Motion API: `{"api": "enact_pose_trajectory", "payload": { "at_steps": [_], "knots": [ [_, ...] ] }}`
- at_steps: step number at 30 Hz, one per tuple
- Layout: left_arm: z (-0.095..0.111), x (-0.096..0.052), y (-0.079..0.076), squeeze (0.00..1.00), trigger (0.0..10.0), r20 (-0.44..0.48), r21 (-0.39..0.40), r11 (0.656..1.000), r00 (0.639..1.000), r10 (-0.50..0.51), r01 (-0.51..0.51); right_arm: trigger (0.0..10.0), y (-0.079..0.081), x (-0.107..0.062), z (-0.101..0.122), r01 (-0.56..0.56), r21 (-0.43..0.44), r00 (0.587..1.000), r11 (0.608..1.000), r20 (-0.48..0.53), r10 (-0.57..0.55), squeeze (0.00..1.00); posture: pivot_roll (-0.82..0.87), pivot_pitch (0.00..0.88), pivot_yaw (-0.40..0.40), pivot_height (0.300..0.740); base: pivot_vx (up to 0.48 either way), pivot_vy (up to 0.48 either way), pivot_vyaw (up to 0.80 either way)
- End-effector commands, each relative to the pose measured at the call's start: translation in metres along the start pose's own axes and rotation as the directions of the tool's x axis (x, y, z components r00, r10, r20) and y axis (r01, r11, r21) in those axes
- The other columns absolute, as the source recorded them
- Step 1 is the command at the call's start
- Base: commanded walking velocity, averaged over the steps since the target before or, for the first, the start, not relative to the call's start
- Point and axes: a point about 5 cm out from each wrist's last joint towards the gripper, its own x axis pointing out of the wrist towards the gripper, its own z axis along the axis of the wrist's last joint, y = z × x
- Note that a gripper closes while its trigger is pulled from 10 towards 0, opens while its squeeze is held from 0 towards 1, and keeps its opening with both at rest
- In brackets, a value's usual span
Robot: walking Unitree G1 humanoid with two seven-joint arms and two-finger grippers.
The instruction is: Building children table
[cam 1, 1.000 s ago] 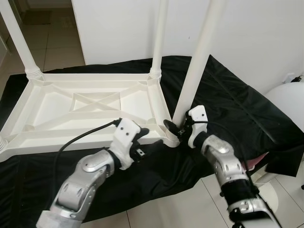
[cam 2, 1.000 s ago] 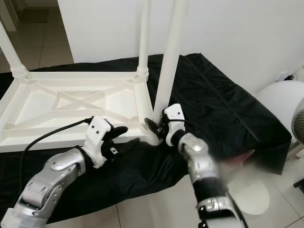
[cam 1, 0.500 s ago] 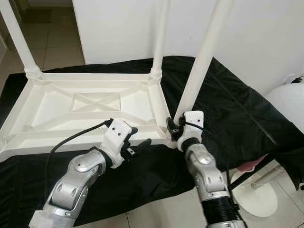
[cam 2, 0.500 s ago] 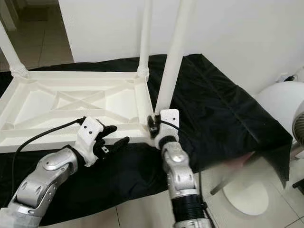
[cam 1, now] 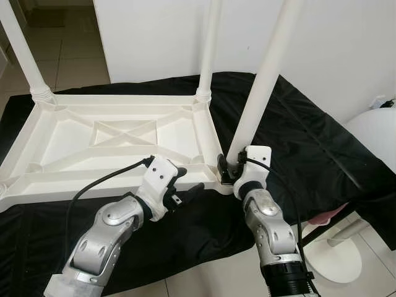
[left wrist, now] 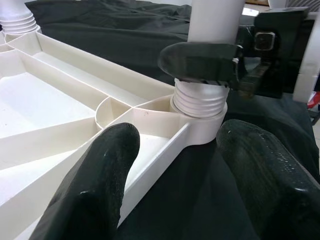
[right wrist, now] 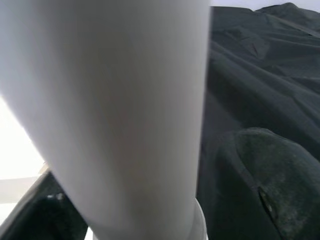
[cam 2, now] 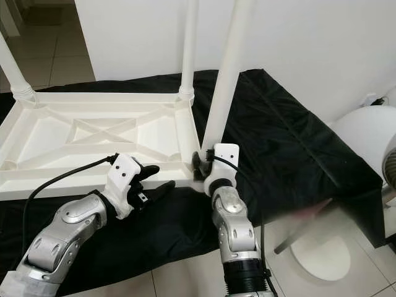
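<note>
Right gripper [cam 1: 226, 170] fingers clamped around white table leg [cam 1: 260, 93] base; left gripper [cam 1: 185, 185] fingers spread wide, at 9 o'clock of socket.

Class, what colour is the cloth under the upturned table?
Black cloth; the left eye view shows it best.

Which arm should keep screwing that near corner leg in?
Right. The right gripper is clamped around the leg just above its threaded base, at the tabletop corner socket. The left gripper is open beside the frame, holding nothing.
</note>
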Motion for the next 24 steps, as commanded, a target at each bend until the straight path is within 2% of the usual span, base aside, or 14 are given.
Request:
{"api": "enact_pose_trajectory", "payload": {
  "at_steps": [1, 6, 7, 9, 11, 12, 15, 16, 17, 18, 21, 23, 24],
  "knots": [
    [-0.004, -0.001, -0.003, 0.0, 10.0, -0.017, -0.007, 1.0, 1.0, -0.007, 0.007, 10.0, 0.001, -0.005, -0.003, -0.021, 0.018, 1.0, 1.0, -0.011, 0.021, 1.0, -0.05, 0.076, -0.037, 0.74, 0.0, 0.0, 0.0],
    [-0.002, -0.001, -0.004, 0.0, 10.0, -0.018, -0.01, 1.0, 1.0, -0.014, 0.014, 10.0, -0.001, -0.01, -0.001, -0.142, 0.007, 0.99, 0.99, -0.005, 0.142, 1.0, -0.05, 0.085, -0.029, 0.74, 0.0, 0.0, 0.0],
    [-0.002, -0.001, -0.005, 0.0, 10.0, -0.018, -0.01, 1.0, 1.0, -0.016, 0.015, 10.0, -0.001, -0.011, 0.0, -0.174, 0.01, 0.985, 0.985, -0.002, 0.174, 0.0, -0.05, 0.088, -0.031, 0.74, 0.0, 0.0, 0.0],
    [-0.002, -0.001, -0.005, 0.0, 10.0, -0.018, -0.01, 1.0, 1.0, -0.016, 0.015, 10.0, -0.001, -0.011, 0.0, -0.174, 0.01, 0.985, 0.985, -0.002, 0.174, 0.0, -0.05, 0.088, -0.031, 0.74, 0.0, 0.0, 0.0],
    [-0.002, -0.002, -0.007, 0.0, 10.0, -0.018, -0.014, 1.0, 1.0, -0.022, 0.022, 10.0, -0.003, -0.01, 0.003, -0.248, 0.002, 0.969, 0.969, 0.0, 0.248, 0.0, -0.05, 0.092, -0.031, 0.74, 0.0, 0.0, 0.0],
    [-0.003, -0.002, -0.009, 0.0, 10.0, -0.021, -0.016, 0.999, 0.999, -0.031, 0.031, 10.0, -0.009, -0.007, 0.006, -0.323, -0.033, 0.946, 0.946, 0.0, 0.323, 0.0, -0.05, 0.093, -0.031, 0.74, 0.0, 0.0, 0.0],
    [-0.004, -0.002, -0.01, 0.0, 10.0, -0.021, -0.018, 0.999, 0.999, -0.035, 0.035, 10.0, -0.013, -0.004, 0.008, -0.376, -0.079, 0.926, 0.923, -0.002, 0.377, 0.0, -0.05, 0.094, -0.033, 0.74, 0.0, 0.0, 0.0],
    [-0.004, -0.002, -0.01, 0.0, 10.0, -0.021, -0.019, 0.999, 0.999, -0.036, 0.035, 10.0, -0.016, -0.001, 0.01, -0.418, -0.12, 0.907, 0.901, -0.008, 0.42, 0.0, -0.05, 0.094, -0.034, 0.74, 0.0, 0.0, 0.0],
    [-0.004, -0.002, -0.01, 0.0, 10.0, -0.021, -0.019, 0.999, 0.999, -0.036, 0.035, 10.0, -0.016, -0.001, 0.01, -0.418, -0.12, 0.907, 0.901, -0.008, 0.42, 0.0, -0.05, 0.094, -0.034, 0.74, 0.0, 0.0, 0.0],
    [-0.003, -0.001, -0.01, 0.0, 10.0, -0.019, -0.018, 0.999, 0.999, -0.036, 0.035, 10.0, -0.018, 0.002, 0.012, -0.472, -0.161, 0.879, 0.867, -0.014, 0.476, 0.0, -0.05, 0.09, -0.033, 0.74, 0.0, 0.0, 0.0],
    [-0.002, 0.0, -0.011, 0.0, 10.0, -0.017, -0.019, 0.999, 0.999, -0.037, 0.037, 10.0, -0.019, 0.004, 0.014, -0.511, -0.167, 0.857, 0.843, -0.019, 0.515, 0.0, -0.05, 0.09, -0.033, 0.74, 0.0, 0.0, 0.0],
    [-0.002, 0.0, -0.011, 0.0, 10.0, -0.017, -0.019, 0.999, 0.999, -0.037, 0.037, 10.0, -0.019, 0.004, 0.014, -0.511, -0.167, 0.857, 0.843, -0.019, 0.515, 0.0, -0.05, 0.09, -0.033, 0.74, 0.0, 0.0, 0.0],
    [-0.002, 0.0, -0.011, 0.0, 10.0, -0.016, -0.02, 0.999, 0.999, -0.039, 0.039, 10.0, -0.019, 0.006, 0.015, -0.533, -0.17, 0.843, 0.829, -0.024, 0.538, 0.0, -0.04, 0.087, -0.034, 0.74, 0.0, 0.0, 0.0]
  ]
}}
